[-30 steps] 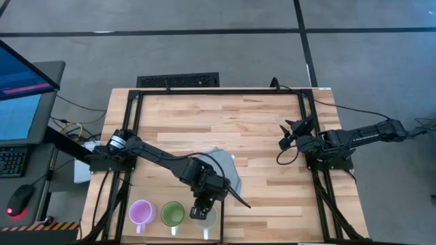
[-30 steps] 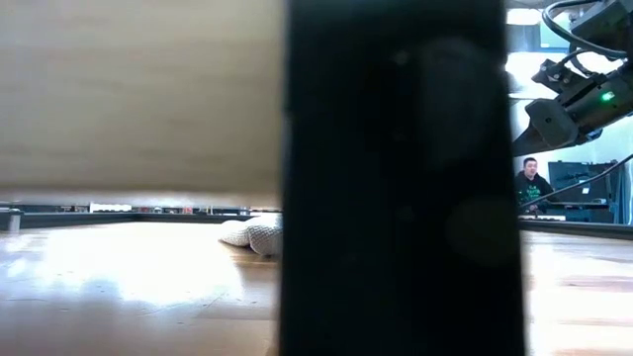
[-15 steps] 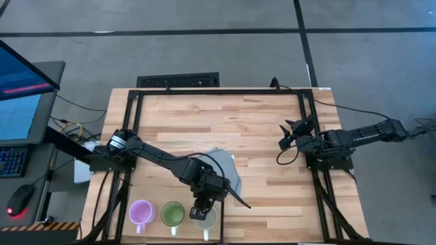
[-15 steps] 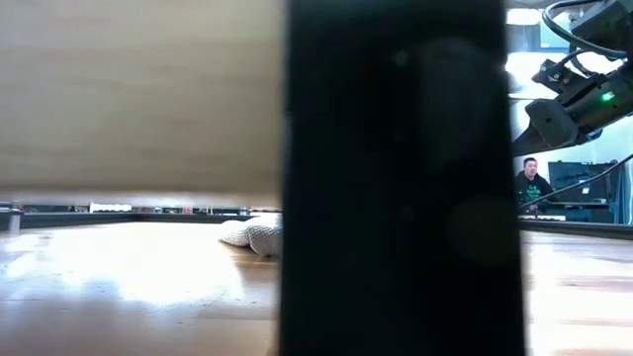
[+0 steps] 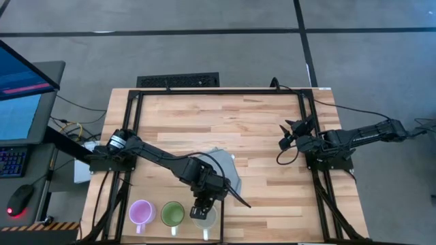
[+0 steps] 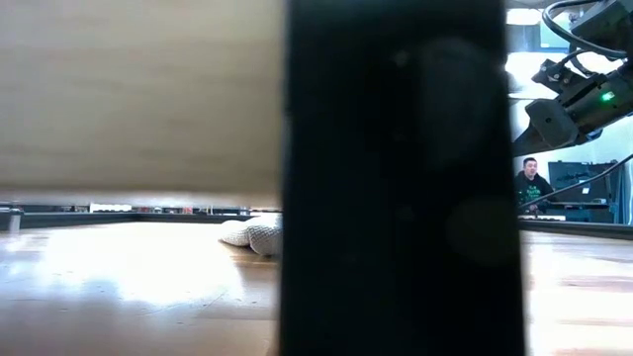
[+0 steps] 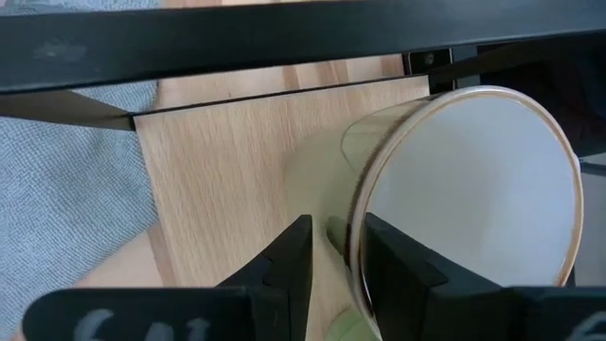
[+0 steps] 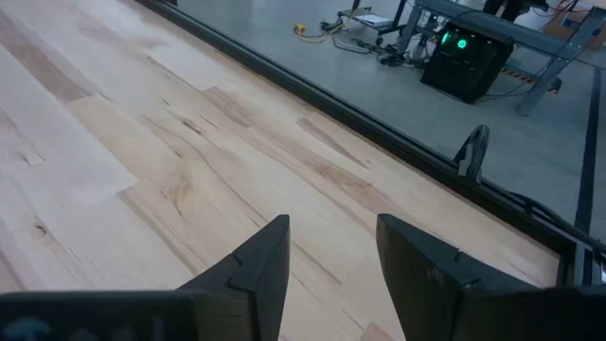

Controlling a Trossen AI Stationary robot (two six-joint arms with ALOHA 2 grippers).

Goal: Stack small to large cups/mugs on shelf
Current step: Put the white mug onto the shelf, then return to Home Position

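Three mugs stand in a row on the pale shelf (image 5: pixel 153 228) at the table's near edge: a light purple one (image 5: pixel 141 212), a green one (image 5: pixel 172 214) and a cream-white one (image 5: pixel 208 219). My left gripper (image 5: pixel 199 209) reaches down from the far side and is shut on the cream-white mug (image 7: pixel 454 189). The shelf board (image 7: pixel 218 142) and its black rail (image 7: pixel 284 38) show behind the mug. My right gripper (image 5: pixel 285 134) waits open over the table's right side, nothing between its fingers (image 8: pixel 331 256). My left gripper has the cream-white mug's wall at the rim (image 7: pixel 352 223), one finger (image 7: pixel 390 270) inside the cup and one (image 7: pixel 289 260) outside. The fingers slant down from above, on the mug's far-left side. The mug is upright over the shelf board, handle toward the near edge.
A grey folded cloth (image 5: pixel 228 173) lies on the striped tabletop just beyond the shelf, under my left arm. Black frame rails (image 5: pixel 221 92) edge the table. In the low view a black post (image 6: pixel 396 178) and the shelf's underside (image 6: pixel 138 89) block most of the scene.
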